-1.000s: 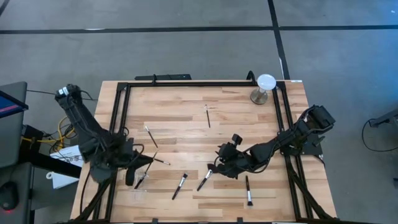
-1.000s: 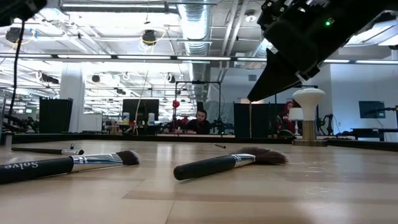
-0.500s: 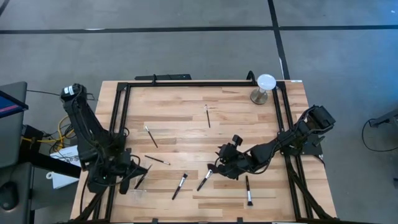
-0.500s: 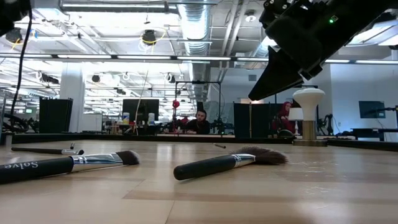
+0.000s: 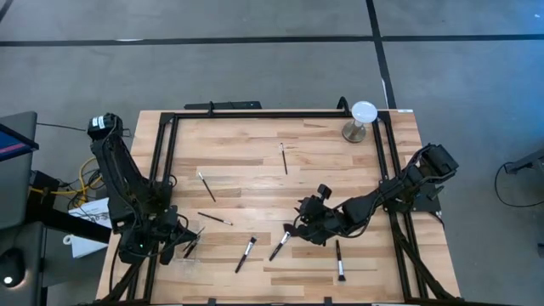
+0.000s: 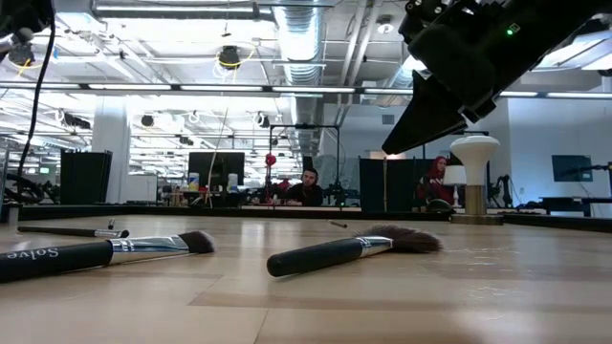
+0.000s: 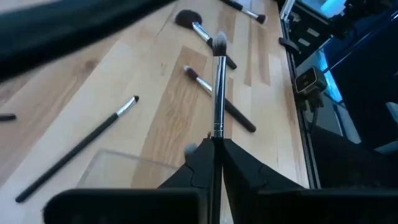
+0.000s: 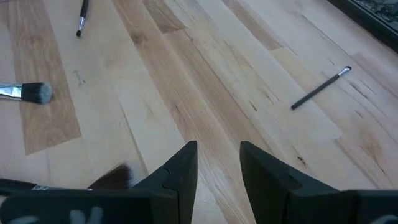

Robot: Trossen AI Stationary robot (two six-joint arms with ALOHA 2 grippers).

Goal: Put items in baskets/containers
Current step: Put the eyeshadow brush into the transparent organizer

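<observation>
— What is the left gripper [image 7: 216,154] doing?
— It pinches a makeup brush [image 7: 218,87] by the handle, over the clear tray [image 7: 127,169] at the table's [image 5: 255,144] near left corner.
— Next?
— I judge it must lower and let go inside the tray.
— The right gripper [image 8: 216,163]?
— Spread and empty, low above a fan brush [image 5: 280,245], probably the next pick.

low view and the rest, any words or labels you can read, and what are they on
"Solve": white script on the black handle of the silver-ferruled makeup brush lying nearest in the low view.
Blue screen beside the table in the high view: too small to read.
Nothing else legible in any view.
</observation>
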